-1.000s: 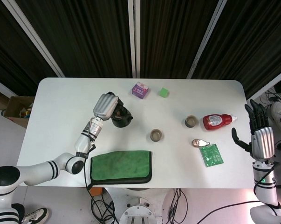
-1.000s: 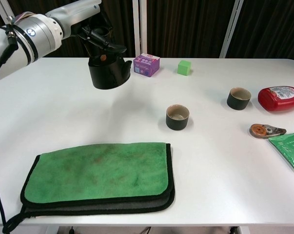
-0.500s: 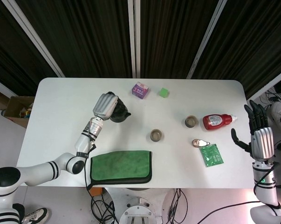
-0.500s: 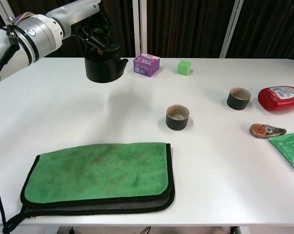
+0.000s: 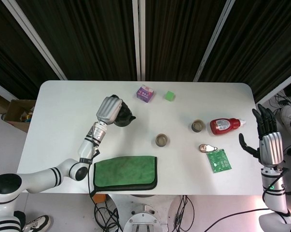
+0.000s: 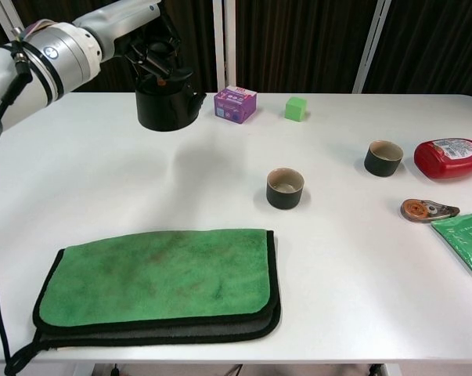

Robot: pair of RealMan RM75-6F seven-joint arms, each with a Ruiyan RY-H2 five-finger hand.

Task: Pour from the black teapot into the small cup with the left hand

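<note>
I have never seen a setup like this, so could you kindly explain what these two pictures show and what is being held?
This is a two-armed robot with humanlike hands at a white table. One picture looks down from its head, the other forward from its chest. Its left hand holds a black teapot from above, lifted off the table. Its right hand waits open beside the table's edge. On the table lie two small cups, a green cloth, a purple box, a green cube, a red bottle, a tape dispenser and a green packet.
</note>
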